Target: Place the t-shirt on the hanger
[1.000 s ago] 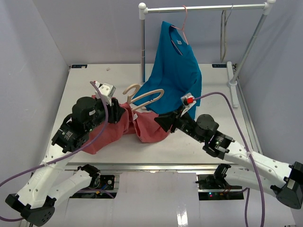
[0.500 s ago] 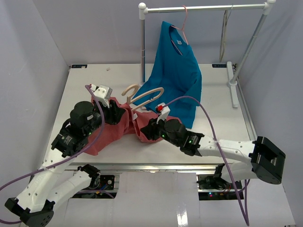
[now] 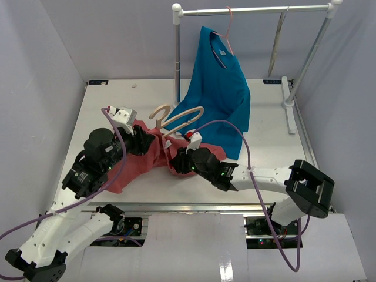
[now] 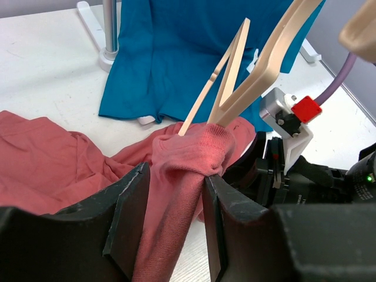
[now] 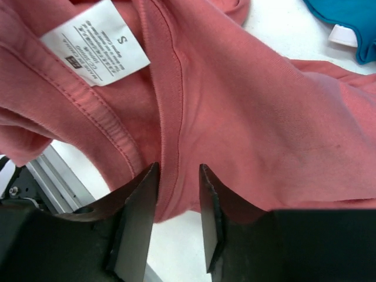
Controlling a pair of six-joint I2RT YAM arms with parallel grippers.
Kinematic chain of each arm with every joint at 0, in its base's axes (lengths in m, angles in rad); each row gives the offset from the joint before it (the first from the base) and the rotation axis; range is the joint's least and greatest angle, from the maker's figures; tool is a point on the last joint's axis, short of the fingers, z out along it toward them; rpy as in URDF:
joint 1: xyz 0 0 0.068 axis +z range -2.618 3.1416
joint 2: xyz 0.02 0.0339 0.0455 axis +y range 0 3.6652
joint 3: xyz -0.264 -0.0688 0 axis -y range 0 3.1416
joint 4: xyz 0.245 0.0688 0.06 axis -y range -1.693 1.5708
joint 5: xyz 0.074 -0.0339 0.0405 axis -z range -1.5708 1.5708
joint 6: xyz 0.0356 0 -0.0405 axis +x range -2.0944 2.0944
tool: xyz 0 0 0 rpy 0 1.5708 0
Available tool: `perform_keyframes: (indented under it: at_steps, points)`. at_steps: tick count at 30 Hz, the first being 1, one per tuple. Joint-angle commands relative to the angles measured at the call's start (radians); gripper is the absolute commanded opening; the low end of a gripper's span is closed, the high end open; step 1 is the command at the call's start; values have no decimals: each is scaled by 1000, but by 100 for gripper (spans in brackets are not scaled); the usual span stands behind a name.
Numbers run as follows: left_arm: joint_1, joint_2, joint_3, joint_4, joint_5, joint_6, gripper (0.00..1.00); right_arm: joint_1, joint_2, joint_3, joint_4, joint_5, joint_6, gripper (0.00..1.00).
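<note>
The t-shirt [image 5: 252, 117] is soft, matt knit cloth, its collar ribbed. The hanger [image 4: 267, 61] seems smooth, pale wood with a faint sheen.

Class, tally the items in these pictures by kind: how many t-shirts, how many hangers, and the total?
T-shirts: 2, the red t-shirt and the blue t-shirt
Hangers: 3, the beige hanger, the pink hanger and the grey hanger
Total: 5
</note>
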Motion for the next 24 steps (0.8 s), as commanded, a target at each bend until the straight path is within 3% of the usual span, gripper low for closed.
perform_keyframes:
  at_steps: [1, 3, 5, 6, 12, 16, 24]
  points:
    - [-2, -23, -3, 59, -5, -11, 0, 7, 19, 27, 87, 29, 17, 37]
    - [-2, -31, -8, 65, -5, -11, 0, 8, 22, 15, 108, 23, 13, 34]
    - [-2, -43, -12, 69, 40, -11, 0, 5, 20, 0, 153, 11, -16, 14]
    - [-2, -49, -12, 70, 55, -7, 0, 5, 15, -9, 162, 20, -31, 9]
    - [-2, -61, 7, 49, 119, 10, 0, -56, -118, -113, 154, 66, -38, 8]
    - [-2, -81, 20, 15, 200, 88, 0, -120, -266, -171, 49, 138, -39, 8]
    - [-2, -119, 50, -67, 280, 191, 0, -341, -431, -262, -45, 37, -31, 8]
